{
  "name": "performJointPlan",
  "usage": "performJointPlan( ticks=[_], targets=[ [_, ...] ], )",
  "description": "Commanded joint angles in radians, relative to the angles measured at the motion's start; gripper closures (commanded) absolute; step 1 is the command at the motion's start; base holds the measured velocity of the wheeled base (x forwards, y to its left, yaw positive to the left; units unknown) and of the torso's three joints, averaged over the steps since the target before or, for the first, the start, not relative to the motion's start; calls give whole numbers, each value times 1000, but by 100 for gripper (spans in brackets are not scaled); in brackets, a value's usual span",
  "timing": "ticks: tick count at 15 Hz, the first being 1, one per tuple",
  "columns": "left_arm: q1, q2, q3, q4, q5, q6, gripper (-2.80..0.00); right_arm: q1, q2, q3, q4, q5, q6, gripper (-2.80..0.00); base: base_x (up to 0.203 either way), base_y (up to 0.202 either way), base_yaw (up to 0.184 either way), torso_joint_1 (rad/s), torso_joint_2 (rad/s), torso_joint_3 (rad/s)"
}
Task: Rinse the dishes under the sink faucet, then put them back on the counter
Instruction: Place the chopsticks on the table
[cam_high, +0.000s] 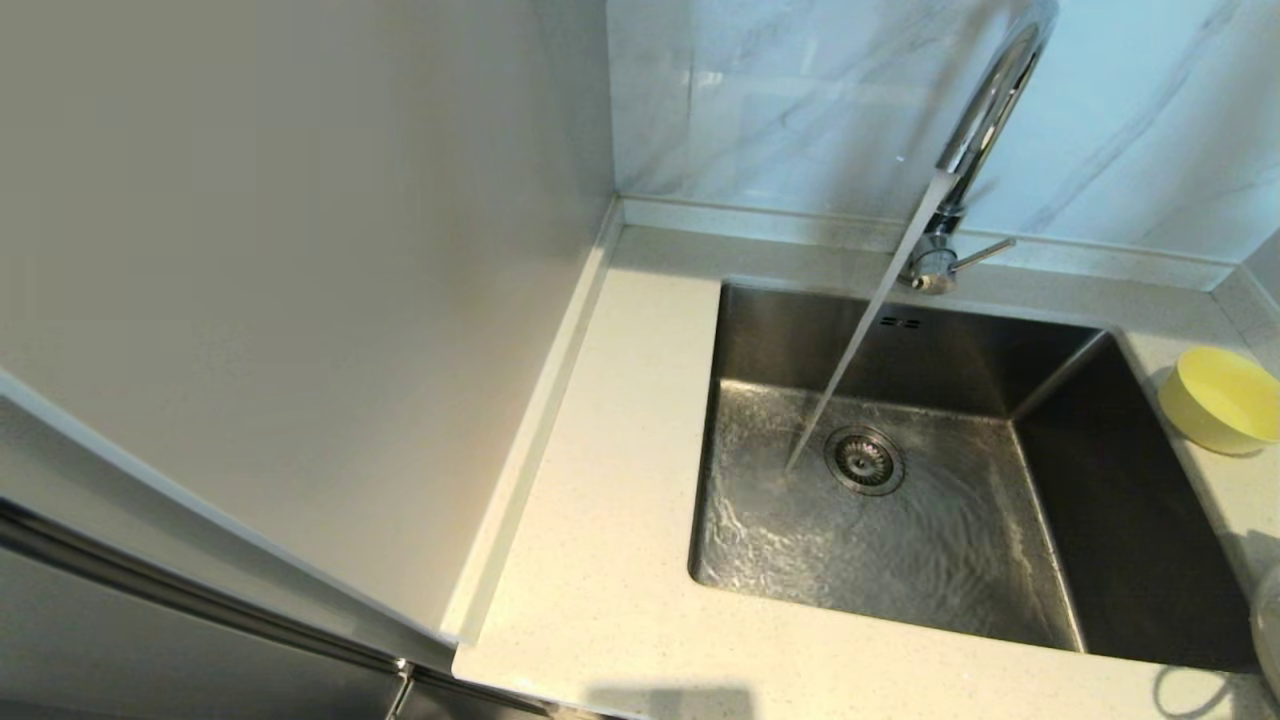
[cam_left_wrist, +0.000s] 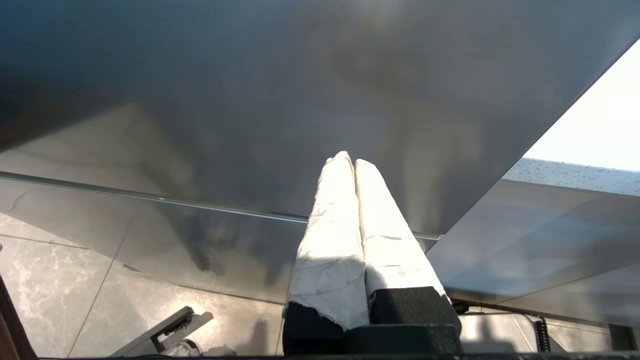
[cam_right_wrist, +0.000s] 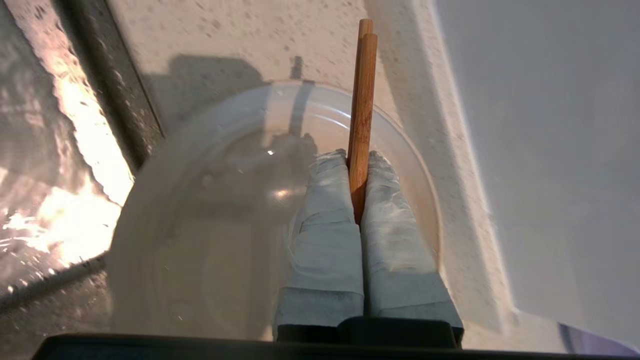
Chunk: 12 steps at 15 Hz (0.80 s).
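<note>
Water streams from the chrome faucet (cam_high: 985, 110) into the steel sink (cam_high: 900, 540) beside the drain strainer (cam_high: 864, 460). The pale yellow bowl (cam_high: 1222, 400) rests on the counter (cam_high: 610, 480) right of the sink. In the right wrist view my right gripper (cam_right_wrist: 356, 159) is shut on the brown chopsticks (cam_right_wrist: 362, 100), which point away from it. It hangs over the white dish (cam_right_wrist: 220, 220) that lies on the counter (cam_right_wrist: 280, 40) by the sink's edge. My left gripper (cam_left_wrist: 348, 159) is shut on nothing, down beside dark cabinet fronts. Neither gripper shows in the head view.
A tall pale panel (cam_high: 300, 280) walls off the counter's left side. Grey-veined marble (cam_high: 800, 100) rises behind the low raised back edge. The faucet's side lever (cam_high: 985, 252) sticks out to the right. A sliver of the white dish (cam_high: 1268, 625) shows at the right edge.
</note>
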Motion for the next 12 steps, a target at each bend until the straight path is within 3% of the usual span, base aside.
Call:
performJointPlan(
  ticks=[1,12],
  targets=[
    [0,0,0,0,0,0,0,1,58,12,-29,1,5,0,0,0,0,0,0,0],
    [0,0,0,0,0,0,0,-1,184,-18,-100,1,10,0,0,0,0,0,0,0]
  ],
)
